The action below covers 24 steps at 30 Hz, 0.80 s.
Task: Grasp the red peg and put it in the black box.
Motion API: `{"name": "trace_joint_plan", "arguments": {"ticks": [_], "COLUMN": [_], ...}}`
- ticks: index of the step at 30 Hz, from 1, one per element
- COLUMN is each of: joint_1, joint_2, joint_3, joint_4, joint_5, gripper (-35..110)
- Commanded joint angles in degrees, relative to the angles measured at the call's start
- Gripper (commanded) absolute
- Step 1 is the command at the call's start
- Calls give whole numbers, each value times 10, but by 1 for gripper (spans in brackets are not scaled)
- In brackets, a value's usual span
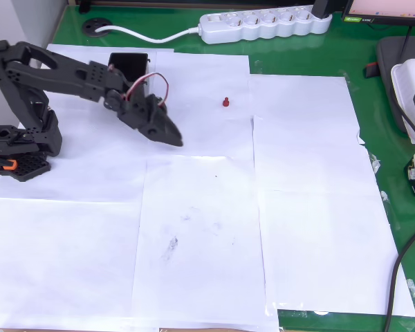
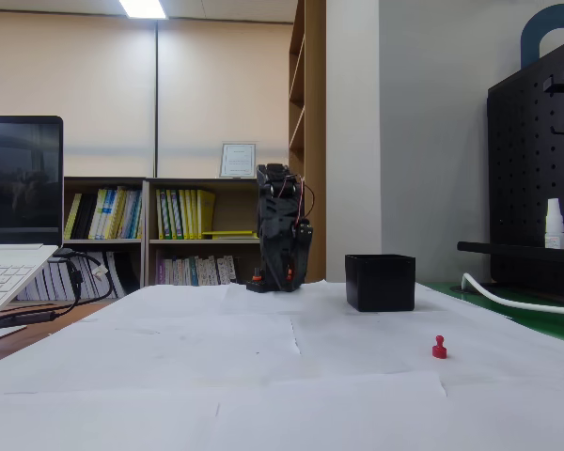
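Green surface point(image 1: 373, 41) mostly covered by white paper sheets point(image 1: 200, 242), power strip point(image 1: 263, 24) along the far edge in the overhead view. Bookshelves point(image 2: 160, 230) and pegboard point(image 2: 536, 178) behind in the fixed view. Red peg point(image 1: 226, 102) upright on paper, well apart from the black box point(image 1: 130, 66). End effector point(image 1: 171, 136) pressed together, empty, hanging between box and peg. Bare paper all around the peg.

Both pictures are bright and evenly lit, the light coming from a ceiling lamp point(image 2: 143, 8) seen at the top of the fixed view. In the overhead view the white paper sheets point(image 1: 194, 228) look nearly washed out, and the arm point(image 1: 69, 76) casts only a faint, soft shadow. Both views are sharp, without motion blur.
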Motion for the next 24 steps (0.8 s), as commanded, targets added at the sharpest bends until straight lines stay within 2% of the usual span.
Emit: {"name": "trace_joint_plan", "arguments": {"ticks": [1, 6, 13, 24], "joint_1": [-1, -26, -71, -151], "joint_2": [9, 50, 218, 335], "joint_3": [-23, -70, -46, 44], "joint_4": [-54, -182, -410, -499], "joint_5": [-13, -8, -11, 33], "gripper": [0, 0, 0, 0]}}
